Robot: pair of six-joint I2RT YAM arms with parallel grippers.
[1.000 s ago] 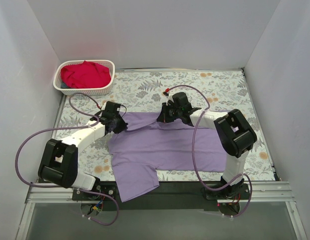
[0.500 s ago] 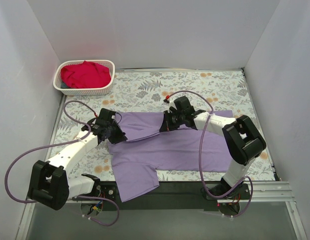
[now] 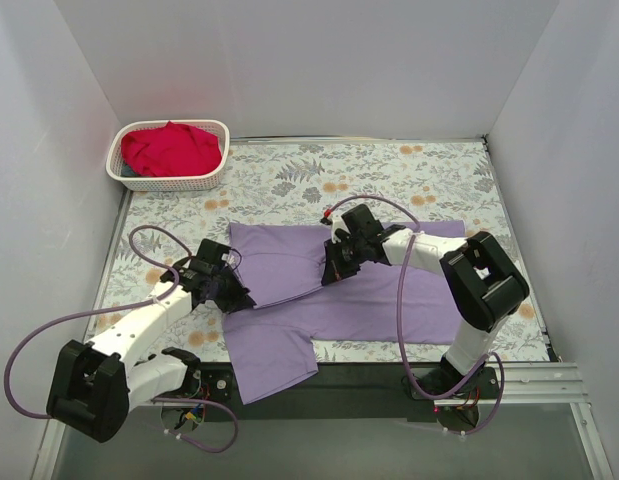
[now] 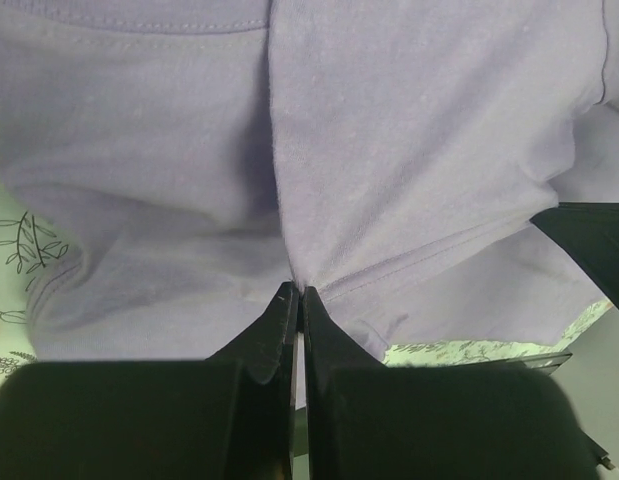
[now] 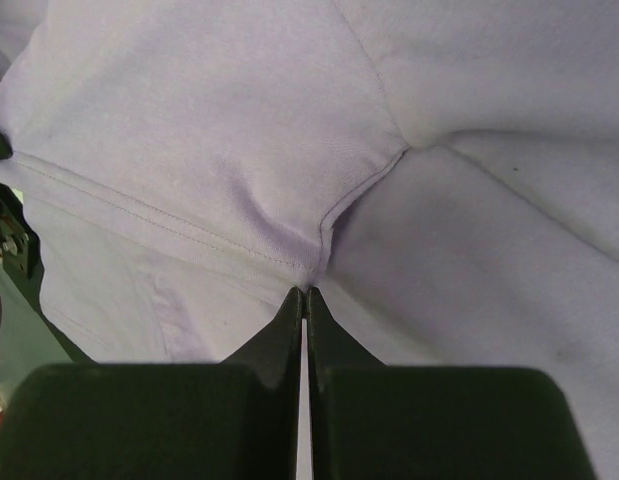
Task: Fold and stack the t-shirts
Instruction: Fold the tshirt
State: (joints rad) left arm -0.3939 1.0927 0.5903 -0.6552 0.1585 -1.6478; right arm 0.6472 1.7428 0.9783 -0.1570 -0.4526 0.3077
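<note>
The lavender t-shirt (image 3: pixel 369 295) lies spread on the floral table, its far left part folded toward the near side. My left gripper (image 3: pixel 232 293) is shut on a pinch of its cloth at the left edge; the left wrist view shows the cloth (image 4: pixel 409 160) caught at the gripper (image 4: pixel 296 290). My right gripper (image 3: pixel 334 268) is shut on a hemmed fold near the shirt's middle; the right wrist view shows the seam (image 5: pixel 239 235) at the gripper (image 5: pixel 305 291). The red t-shirt (image 3: pixel 171 148) lies bunched in the white basket (image 3: pixel 119 170).
The basket stands at the far left corner by the wall. A sleeve (image 3: pixel 274 362) of the lavender shirt hangs over the table's near edge. Purple cables (image 3: pixel 59 320) loop beside both arms. White walls close three sides.
Both grippers have moved toward the near edge with the shirt's far edge pinched, laying a fold over the body. The left arm has drawn back and leftward.
</note>
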